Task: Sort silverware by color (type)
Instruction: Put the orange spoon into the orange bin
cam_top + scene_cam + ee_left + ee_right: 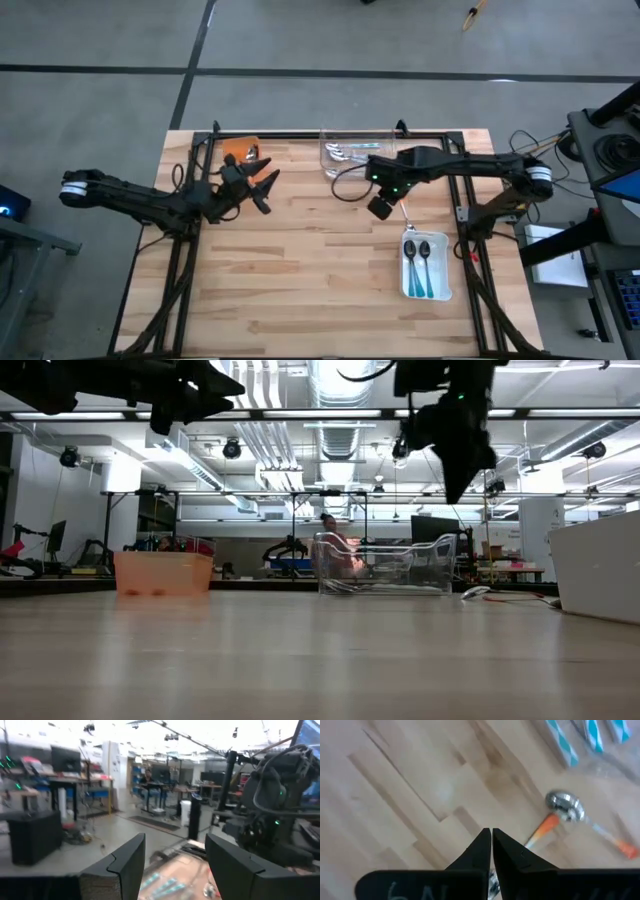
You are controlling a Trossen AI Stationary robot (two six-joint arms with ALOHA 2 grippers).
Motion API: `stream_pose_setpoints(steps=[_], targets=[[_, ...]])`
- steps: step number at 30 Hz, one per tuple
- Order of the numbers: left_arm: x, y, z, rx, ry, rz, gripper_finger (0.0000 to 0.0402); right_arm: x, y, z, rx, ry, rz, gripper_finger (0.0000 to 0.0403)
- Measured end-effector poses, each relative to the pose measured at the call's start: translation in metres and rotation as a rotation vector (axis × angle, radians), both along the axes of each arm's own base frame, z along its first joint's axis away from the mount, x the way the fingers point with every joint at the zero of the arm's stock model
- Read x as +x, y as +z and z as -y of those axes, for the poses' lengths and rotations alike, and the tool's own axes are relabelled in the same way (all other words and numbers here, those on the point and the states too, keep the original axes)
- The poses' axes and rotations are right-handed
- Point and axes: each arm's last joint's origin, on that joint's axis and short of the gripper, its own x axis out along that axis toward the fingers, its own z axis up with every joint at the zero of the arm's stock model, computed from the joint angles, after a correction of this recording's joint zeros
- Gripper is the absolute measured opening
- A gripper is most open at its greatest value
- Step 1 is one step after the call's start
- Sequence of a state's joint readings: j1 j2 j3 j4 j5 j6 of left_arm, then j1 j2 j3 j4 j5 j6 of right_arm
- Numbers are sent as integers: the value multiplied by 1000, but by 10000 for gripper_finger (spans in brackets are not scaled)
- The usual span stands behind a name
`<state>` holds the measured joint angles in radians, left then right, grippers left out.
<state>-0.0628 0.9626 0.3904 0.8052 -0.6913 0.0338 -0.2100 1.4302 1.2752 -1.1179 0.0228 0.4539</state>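
Right claw [490, 837] clenched, nothing visibly held | left claw [175, 865] spread, waiting | I must part fingers before lowering on orange-handled spoon [555, 817] on worktop [410, 795].

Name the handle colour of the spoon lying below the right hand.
Orange spoon, clearest in the right wrist view.

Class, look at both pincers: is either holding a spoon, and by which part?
The left pincer is open and empty. The right pincer is shut with no spoon seen between its tips; an orange-handled spoon lies on the table beyond it.
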Motion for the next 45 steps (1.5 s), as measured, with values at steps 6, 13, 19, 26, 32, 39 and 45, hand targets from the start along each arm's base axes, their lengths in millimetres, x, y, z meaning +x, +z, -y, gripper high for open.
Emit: stream_pose_setpoints(steps=[6, 13, 19, 26, 32, 39, 45], targets=[[3, -13, 2, -112, -77, -54, 188, -22, -2, -1, -13, -94, 1, 9], [4, -13, 13, -174, -215, -25, 188, -32, -6, -2, -22, -118, -43, 38], [4, -12, 19, -184, -244, -11, 188, -28, -3, 0, -62, -125, -8, 89], [4, -10, 19, -185, -245, 11, 188, -23, -6, 1, -46, -142, 12, 113], [3, -9, 20, -178, -248, 18, 188, -24, -20, -2, 44, -194, -38, 155], [0, 5, 19, -43, -225, 94, 188, -34, -49, 9, 72, -318, -143, 216], [0, 6, 19, 23, -208, 70, 188, -39, -72, 15, 84, -376, -225, 223]])
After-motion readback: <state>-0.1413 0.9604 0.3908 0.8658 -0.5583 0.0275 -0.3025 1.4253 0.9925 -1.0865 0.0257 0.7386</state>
